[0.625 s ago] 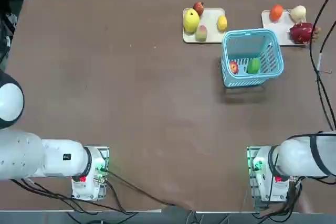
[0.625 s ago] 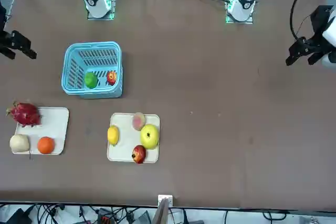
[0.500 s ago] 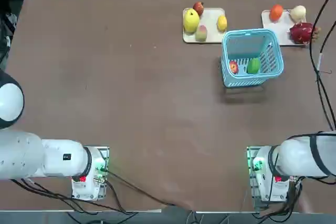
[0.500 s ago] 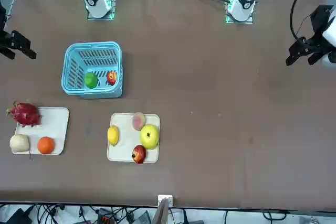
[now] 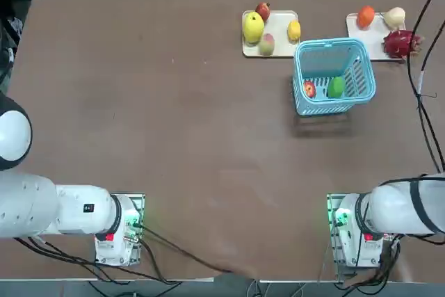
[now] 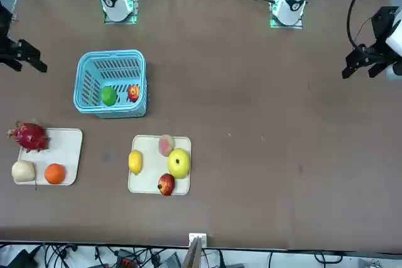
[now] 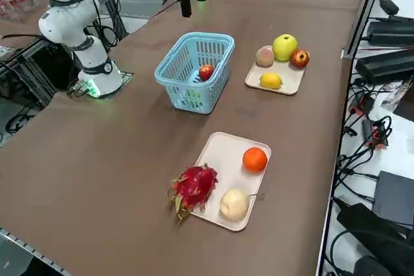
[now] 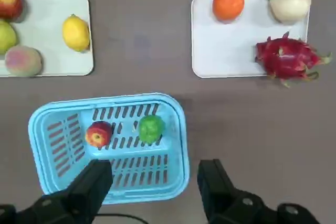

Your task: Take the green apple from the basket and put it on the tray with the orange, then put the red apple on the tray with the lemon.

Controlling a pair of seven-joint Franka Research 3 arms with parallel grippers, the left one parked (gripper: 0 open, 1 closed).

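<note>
So nothing's been picked yet: the green apple (image 8: 151, 128) sits in the blue basket (image 8: 176, 129) near the red apple (image 8: 98, 134), with a clear gap between them, both resting on the slotted floor toward one long wall. The right gripper (image 8: 155, 187) hangs high above the tabletop (image 5: 174, 116), pointing straight down, jaws spread wide with nothing between them; going by the wrist view it's over the basket's rim rather than over the fruit. If I were doing this first step, I'd line up over the green apple before dropping, since the basket walls don't leave much room for correcting once you're inside. I'd also turn the jaws so they close along the line that doesn't run through the red apple, otherwise one finger probably lands on it or shoves it. Round smooth fruit likes to squirt out, so grab at the widest part, not near the top. Then lift straight up clear of the rim before heading to the tray with the orange (image 8: 231, 51). That tray already has the orange (image 8: 228, 3), a pale round fruit (image 8: 289, 4) and a dragon fruit (image 8: 286, 59) on it, so the bare patch in the middle looks like the safest drop. The tray with the lemon (image 8: 52, 30) can wait.
</note>
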